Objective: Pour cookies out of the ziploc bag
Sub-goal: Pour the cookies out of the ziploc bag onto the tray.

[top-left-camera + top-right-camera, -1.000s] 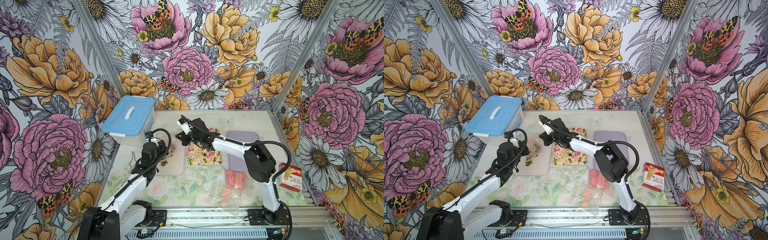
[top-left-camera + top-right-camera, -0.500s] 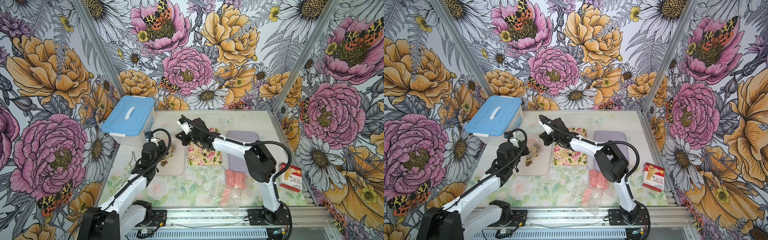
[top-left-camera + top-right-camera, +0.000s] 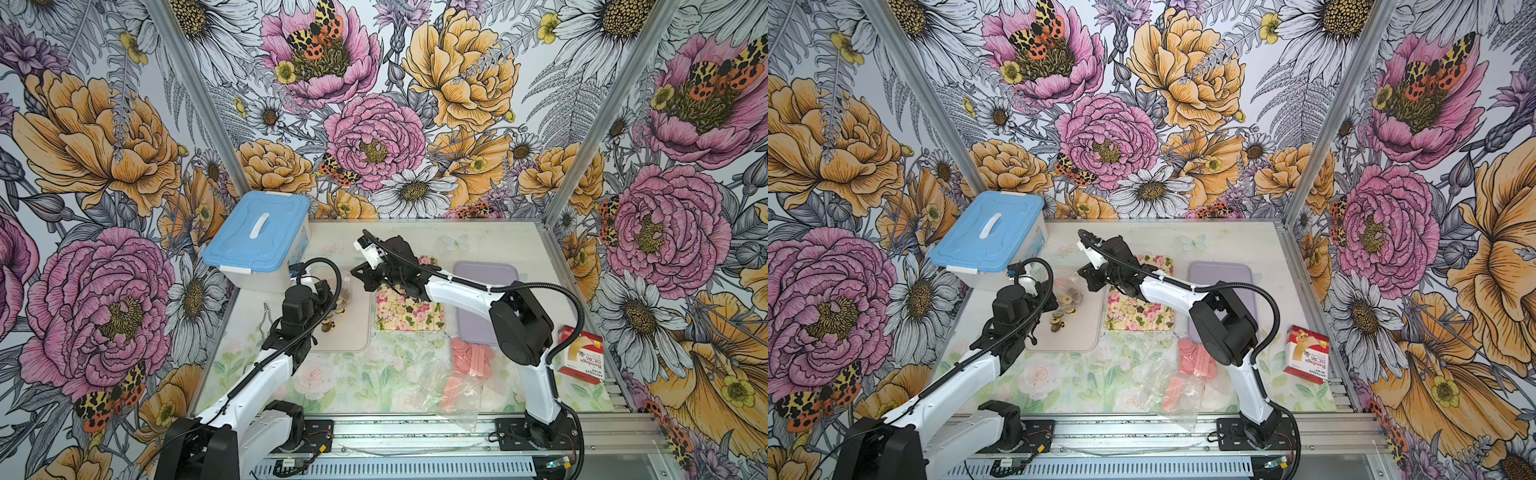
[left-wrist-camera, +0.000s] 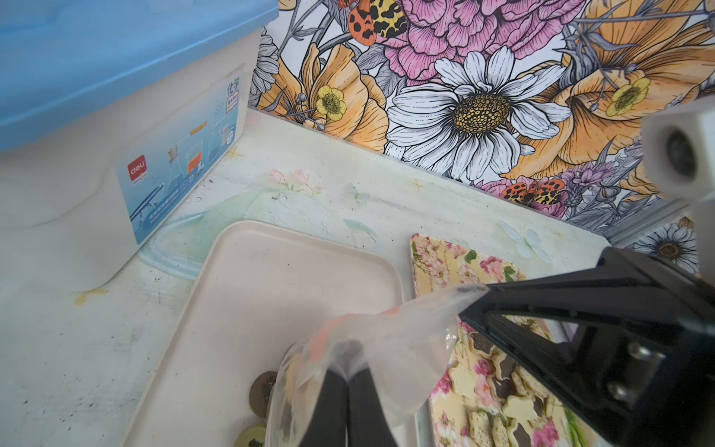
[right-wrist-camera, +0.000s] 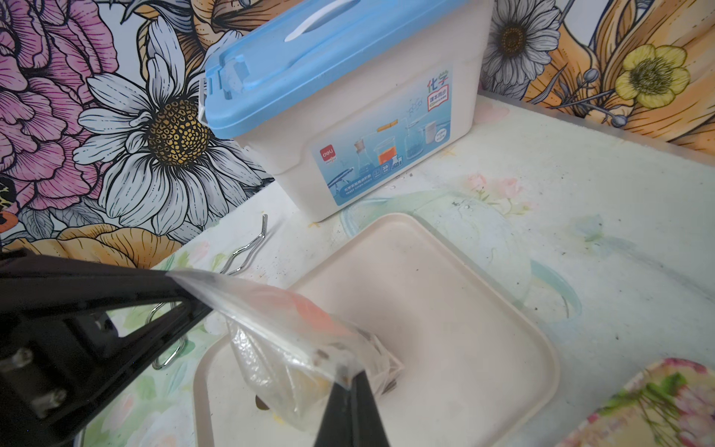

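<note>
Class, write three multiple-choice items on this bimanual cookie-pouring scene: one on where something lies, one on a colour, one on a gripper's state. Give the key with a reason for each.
1. Where do the poured round cookies lie?
A. on the beige tray
B. on the purple tray
C. inside the storage box

2. What colour is the lid of the storage box?
A. red
B. light blue
C. green

3. How are the left gripper and right gripper set?
A. both open, touching nothing
B. only the left is shut on the bag
C. both shut on the ziploc bag

Key: 1 A, both top views show brown and cream rounds on the beige tray beside the left arm. 2 B, the lid is light blue with a white handle. 3 C, each wrist view shows black fingers pinched together on clear plastic, the bag stretched between them.
</note>
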`<move>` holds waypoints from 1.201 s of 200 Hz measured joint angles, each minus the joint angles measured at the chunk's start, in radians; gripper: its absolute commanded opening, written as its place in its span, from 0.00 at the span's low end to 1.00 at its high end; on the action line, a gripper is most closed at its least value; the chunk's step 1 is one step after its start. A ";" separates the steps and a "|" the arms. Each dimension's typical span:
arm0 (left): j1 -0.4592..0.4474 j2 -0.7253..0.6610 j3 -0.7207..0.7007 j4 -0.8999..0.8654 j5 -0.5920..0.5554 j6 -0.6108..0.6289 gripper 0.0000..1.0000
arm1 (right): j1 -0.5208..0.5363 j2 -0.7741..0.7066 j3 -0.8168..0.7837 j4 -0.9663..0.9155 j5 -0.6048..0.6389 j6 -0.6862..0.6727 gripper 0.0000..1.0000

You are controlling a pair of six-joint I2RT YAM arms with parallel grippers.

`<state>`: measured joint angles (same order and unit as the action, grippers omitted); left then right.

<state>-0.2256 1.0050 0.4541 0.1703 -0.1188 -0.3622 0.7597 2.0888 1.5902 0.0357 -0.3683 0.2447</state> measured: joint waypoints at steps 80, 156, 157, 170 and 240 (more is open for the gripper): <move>0.000 -0.003 -0.004 0.001 0.000 0.000 0.00 | 0.000 0.000 -0.006 0.007 -0.004 0.000 0.00; 0.000 -0.004 -0.004 0.001 0.000 0.000 0.00 | 0.000 -0.002 -0.011 0.011 -0.004 0.000 0.00; 0.000 -0.004 -0.004 0.001 0.000 0.000 0.00 | 0.000 -0.002 -0.011 0.011 -0.004 0.000 0.00; 0.000 -0.004 -0.004 0.001 0.000 0.000 0.00 | 0.000 -0.002 -0.011 0.011 -0.004 0.000 0.00; 0.000 -0.009 -0.004 0.002 0.000 0.000 0.00 | 0.000 -0.010 -0.017 0.018 -0.004 0.000 0.00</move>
<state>-0.2256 0.9958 0.4503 0.1726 -0.1184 -0.3618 0.7597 2.0792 1.5730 0.0536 -0.3725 0.2447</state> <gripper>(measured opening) 0.047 0.042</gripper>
